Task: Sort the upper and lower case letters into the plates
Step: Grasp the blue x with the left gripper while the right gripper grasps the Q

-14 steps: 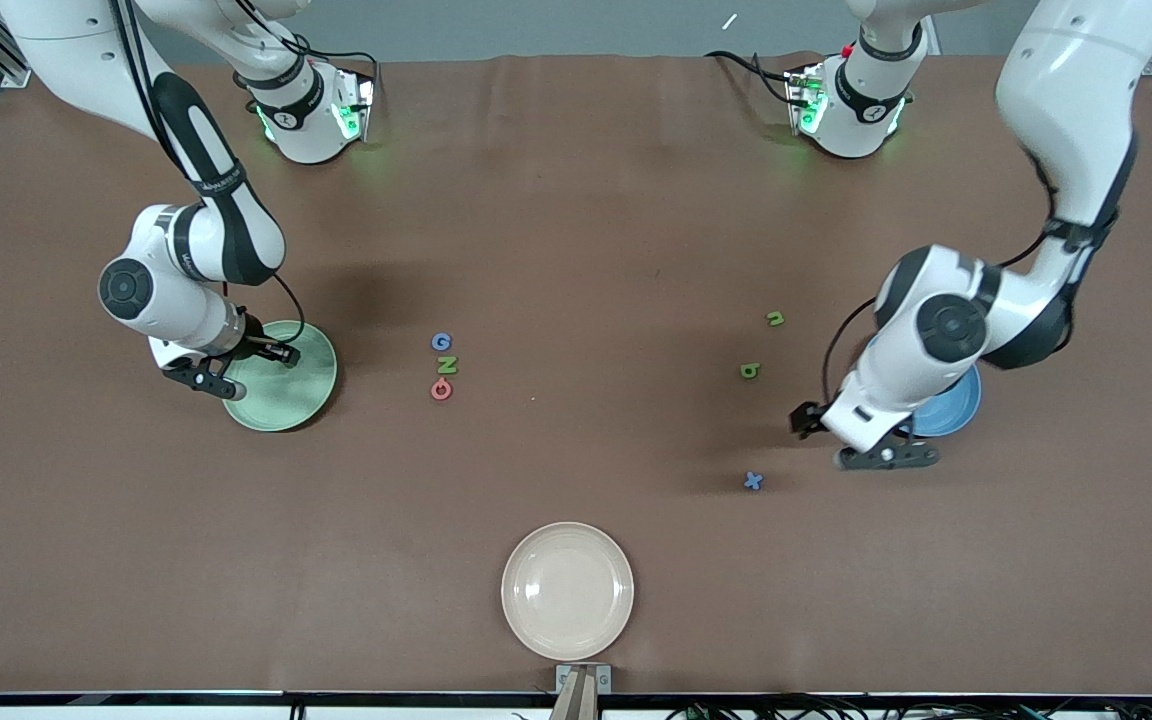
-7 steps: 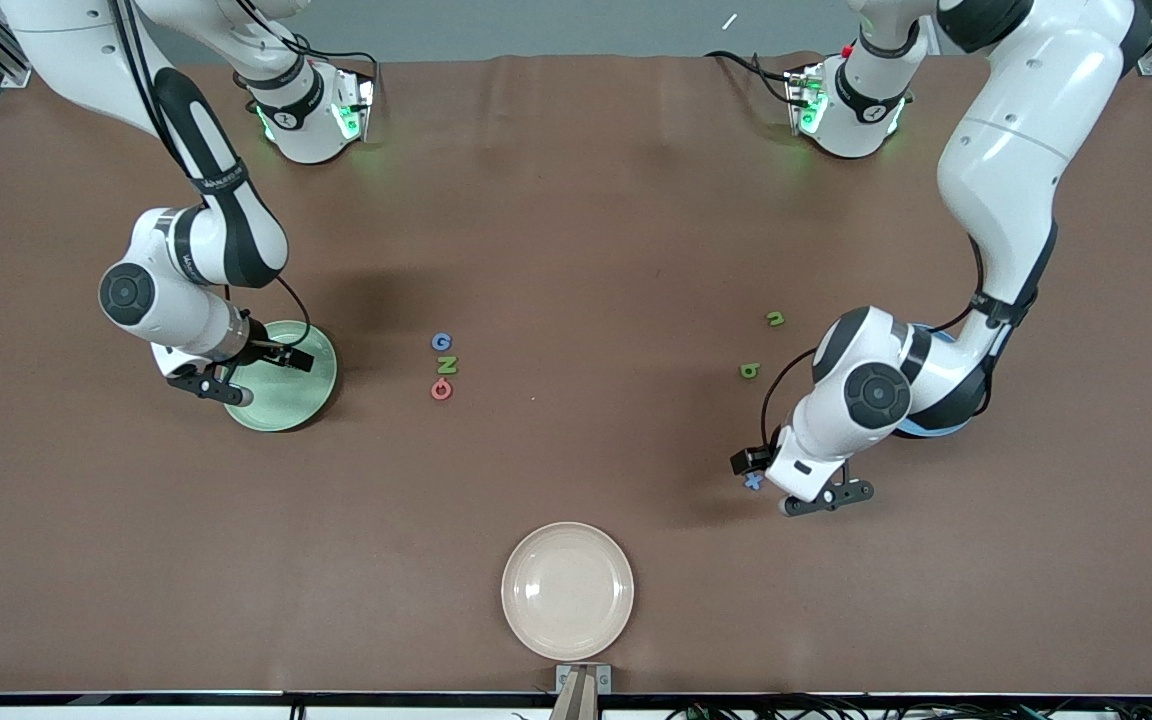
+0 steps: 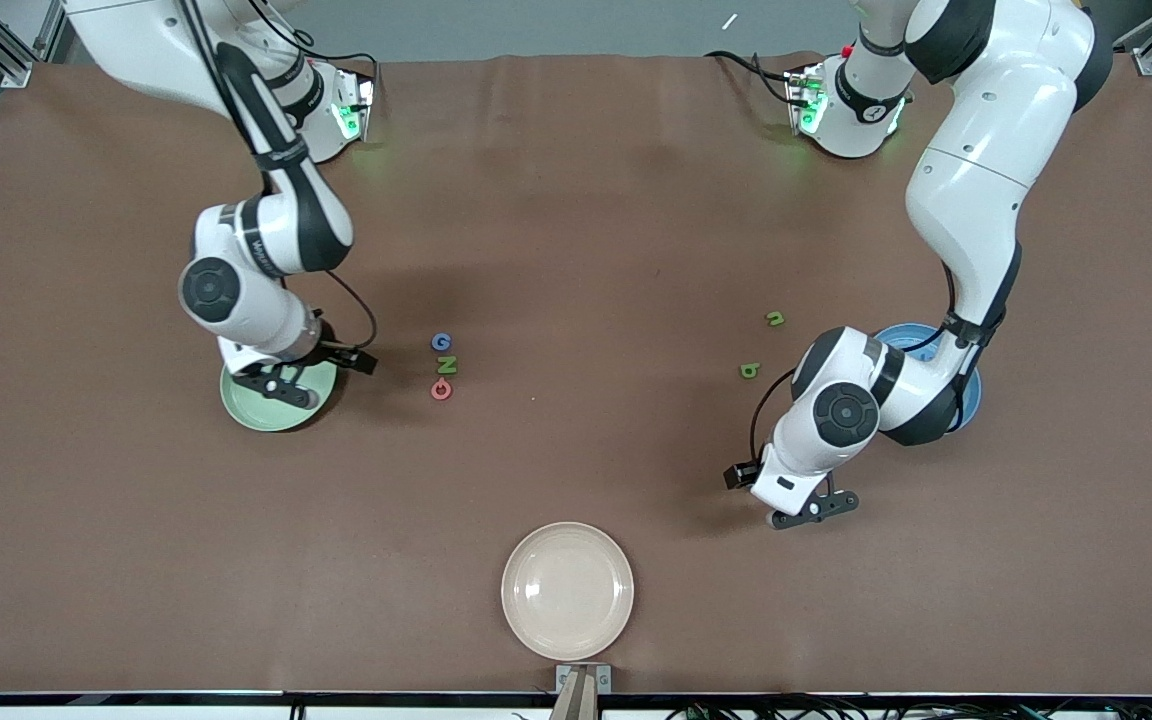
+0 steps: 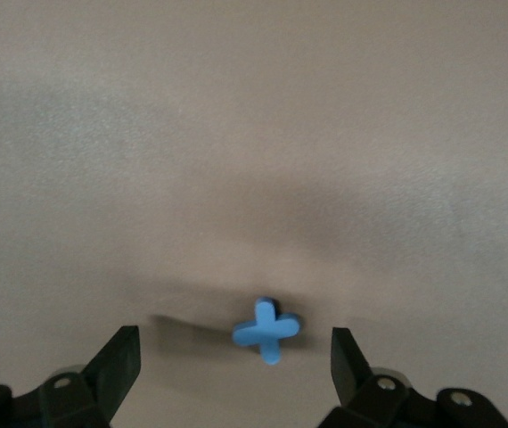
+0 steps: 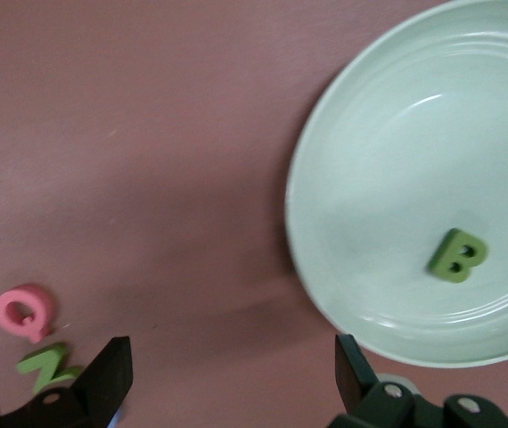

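Brown table: left gripper spread open astride blue x to pinch it; right gripper, open and empty, over pale green plate's edge.

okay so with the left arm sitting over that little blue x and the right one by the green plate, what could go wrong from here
1. The blue x lies flat on the table between the left gripper's open fingers; being so thin, it could slip out as they close.

2. The right gripper, open, hangs over the pale green plate's rim; a low move toward the pink Q and green N might clip the plate and shift the green B inside.

3. G, N and Q lie close together, so grabbing one may nudge another.
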`<action>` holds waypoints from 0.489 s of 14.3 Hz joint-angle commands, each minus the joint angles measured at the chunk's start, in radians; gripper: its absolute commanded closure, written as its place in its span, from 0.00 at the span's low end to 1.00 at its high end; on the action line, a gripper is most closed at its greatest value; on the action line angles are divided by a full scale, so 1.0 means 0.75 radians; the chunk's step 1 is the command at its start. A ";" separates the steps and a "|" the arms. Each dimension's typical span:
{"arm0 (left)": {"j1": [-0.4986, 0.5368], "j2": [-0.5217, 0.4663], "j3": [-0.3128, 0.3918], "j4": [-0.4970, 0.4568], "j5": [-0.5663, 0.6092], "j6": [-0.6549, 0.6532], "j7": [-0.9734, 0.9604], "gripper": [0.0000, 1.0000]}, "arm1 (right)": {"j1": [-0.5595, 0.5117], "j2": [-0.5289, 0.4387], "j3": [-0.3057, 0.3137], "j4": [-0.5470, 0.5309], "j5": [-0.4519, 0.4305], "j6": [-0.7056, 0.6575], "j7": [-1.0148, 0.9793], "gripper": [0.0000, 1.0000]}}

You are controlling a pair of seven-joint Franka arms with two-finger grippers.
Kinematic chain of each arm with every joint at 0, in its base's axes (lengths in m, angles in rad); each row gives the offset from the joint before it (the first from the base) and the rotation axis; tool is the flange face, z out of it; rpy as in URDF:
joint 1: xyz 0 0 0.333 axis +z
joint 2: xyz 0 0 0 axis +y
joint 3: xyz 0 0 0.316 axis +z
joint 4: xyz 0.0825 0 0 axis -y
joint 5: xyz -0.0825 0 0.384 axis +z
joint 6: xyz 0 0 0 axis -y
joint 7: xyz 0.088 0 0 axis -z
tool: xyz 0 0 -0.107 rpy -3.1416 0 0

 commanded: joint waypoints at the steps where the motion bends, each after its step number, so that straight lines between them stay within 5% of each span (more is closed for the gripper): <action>1: -0.034 0.040 0.015 0.081 0.000 -0.030 -0.015 0.14 | 0.072 0.064 -0.010 0.064 0.017 0.004 0.062 0.00; 7: -0.038 0.056 0.015 0.092 0.002 -0.030 -0.042 0.38 | 0.217 0.214 -0.010 0.176 0.017 0.133 0.323 0.00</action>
